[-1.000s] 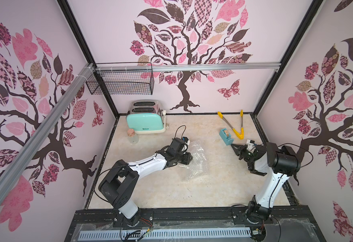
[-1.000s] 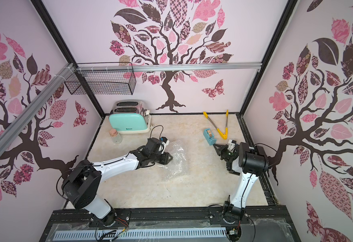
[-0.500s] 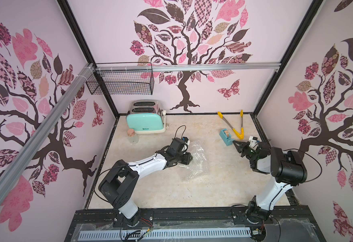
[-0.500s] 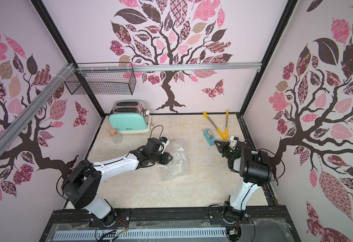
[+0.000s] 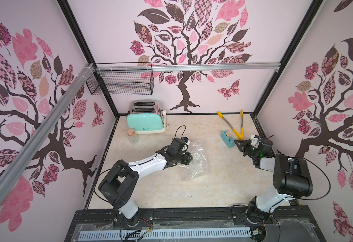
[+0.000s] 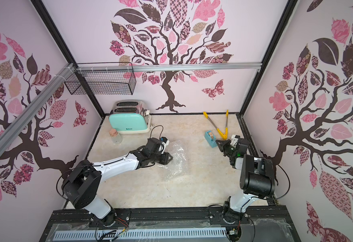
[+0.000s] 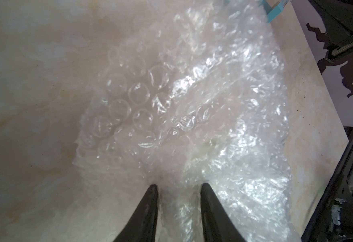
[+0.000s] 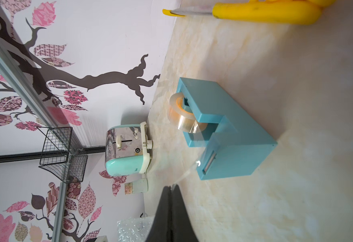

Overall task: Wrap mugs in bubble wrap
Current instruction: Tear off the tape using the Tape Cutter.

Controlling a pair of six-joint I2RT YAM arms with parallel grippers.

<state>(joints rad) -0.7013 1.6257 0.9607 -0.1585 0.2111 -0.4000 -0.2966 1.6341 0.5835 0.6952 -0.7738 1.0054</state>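
Note:
The bubble wrap [image 5: 199, 162] [image 6: 178, 160] lies crumpled mid-table. My left gripper [image 5: 189, 157] [image 6: 170, 158] rests on its left edge. In the left wrist view its fingers [image 7: 150, 209] stand partly apart, gripping a bunched fold of bubble wrap [image 7: 192, 94]. The mug is hidden; no white rim shows through the wrap. My right gripper [image 5: 237, 143] [image 6: 218, 143] sits just in front of the blue tape dispenser [image 5: 227, 138] [image 8: 230, 142]. This gripper [image 8: 171, 187] is shut on the end of a clear tape strip [image 8: 185, 175] coming from the dispenser's cutter.
Yellow tongs [image 5: 236, 125] lie at the back right, behind the dispenser. A mint toaster [image 5: 145, 121] and a corked glass bottle [image 5: 132, 136] stand at the back left. A wire basket [image 5: 121, 81] hangs on the wall above them.
The right arm's elbow has swung outward and toward the front. Its gripper has stayed by the dispenser and risen a little. The left arm and the bubble wrap have not moved.

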